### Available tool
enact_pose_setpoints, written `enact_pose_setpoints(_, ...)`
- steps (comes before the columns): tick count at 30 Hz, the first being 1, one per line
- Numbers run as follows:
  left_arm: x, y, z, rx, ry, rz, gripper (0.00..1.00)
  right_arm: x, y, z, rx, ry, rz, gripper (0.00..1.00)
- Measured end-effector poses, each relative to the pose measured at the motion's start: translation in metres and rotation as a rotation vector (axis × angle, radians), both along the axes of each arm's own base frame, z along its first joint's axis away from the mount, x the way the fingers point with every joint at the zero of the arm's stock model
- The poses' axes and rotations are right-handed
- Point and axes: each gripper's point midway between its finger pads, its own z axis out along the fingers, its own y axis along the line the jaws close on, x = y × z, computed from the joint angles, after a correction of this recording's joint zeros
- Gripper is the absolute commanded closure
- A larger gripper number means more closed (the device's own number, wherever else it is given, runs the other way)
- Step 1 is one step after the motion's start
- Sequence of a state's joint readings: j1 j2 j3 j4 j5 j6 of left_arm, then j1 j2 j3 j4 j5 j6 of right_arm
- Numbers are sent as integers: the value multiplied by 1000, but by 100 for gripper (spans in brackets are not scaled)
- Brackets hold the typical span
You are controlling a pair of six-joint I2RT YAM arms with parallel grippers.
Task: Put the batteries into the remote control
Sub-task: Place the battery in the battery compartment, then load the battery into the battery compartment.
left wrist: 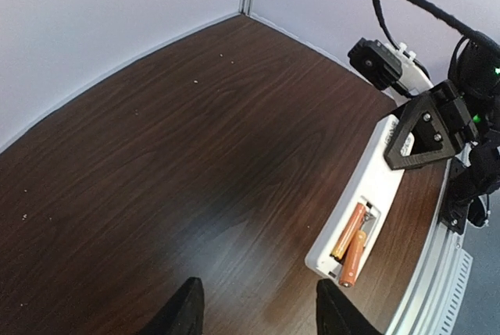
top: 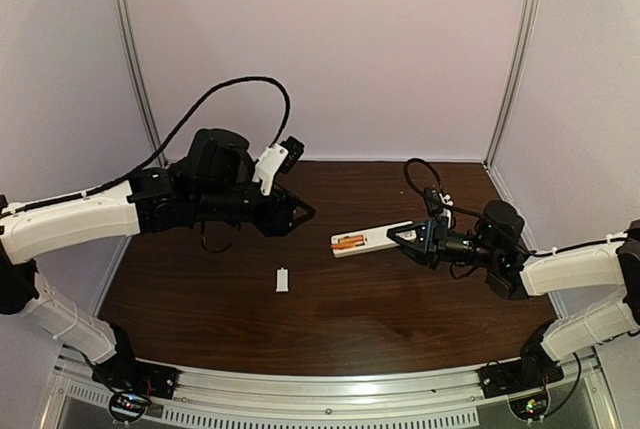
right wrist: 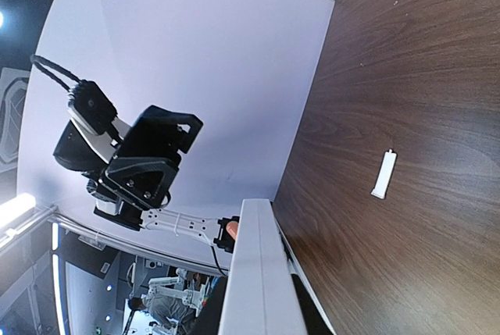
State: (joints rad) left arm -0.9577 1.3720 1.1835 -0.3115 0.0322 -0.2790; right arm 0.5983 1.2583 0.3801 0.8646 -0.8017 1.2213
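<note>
Hidden / unclear:
- The right wrist view shows the remote control (right wrist: 251, 272) edge-on only, as a white slab cut off by the lower frame.
- The left wrist view crops the left tool (top: 303, 212) down to its two dark fingertips (left wrist: 181, 311).
- The batteries (left wrist: 351, 243) are two orange cylinders lying side by side, slightly askew, in the open bay at the remote's end away from the right tool (top: 397, 236). I cannot tell whether they are pressed fully home.
- I cannot tell whether the remote rests on the tabletop (top: 200, 289) or is held just off it.

Tools:
- The right tool is closed on the remote control's right end.
- The left tool has its jaws apart with nothing between them. It hovers above the tabletop to the left of the remote and does not touch it.

Edges / room:
- The remote sits right of centre, well apart from the back wall and from the near rail.
- The remote's battery end lies between the two tools.
- A small white cover plate (top: 283, 280) lies flat on its own, nearer the front and left of the remote.

Materials:
- The tabletop is dark wood grain, faintly glossy.
- The remote is smooth white plastic, slim and rectangular, with its back face up.
- The tool fingers are black and triangular.
</note>
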Motion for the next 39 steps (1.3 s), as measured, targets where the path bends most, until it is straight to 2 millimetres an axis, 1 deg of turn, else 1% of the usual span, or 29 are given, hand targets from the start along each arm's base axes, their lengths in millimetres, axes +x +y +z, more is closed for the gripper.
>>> enact_pose_setpoints(5,-4,-9,-15,-54,91,7,61,8,2,4,51,14,-21,100)
enact_pose_setpoints(7,-7,-12,-16,-68,102,-9,67,9,3,6,68,19,-20,100)
enact_pose_setpoints(10,-10,-16,-14,-81,107,-28,70,10,3,9,85,18,-19,100)
enact_pose_setpoints(14,-12,-18,-17,-65,97,-15,71,9,3,12,98,18,-20,100)
enact_pose_setpoints(21,-16,-26,-35,19,71,33,75,11,1,13,92,28,-37,100)
enact_pose_setpoints(24,-15,-26,-36,39,54,53,76,11,0,10,84,38,-42,100)
enact_pose_setpoints(30,-11,-29,-31,60,23,81,79,11,0,7,74,52,-43,100)
enact_pose_setpoints(39,-17,-30,-37,92,15,64,81,11,0,3,64,61,-44,100)
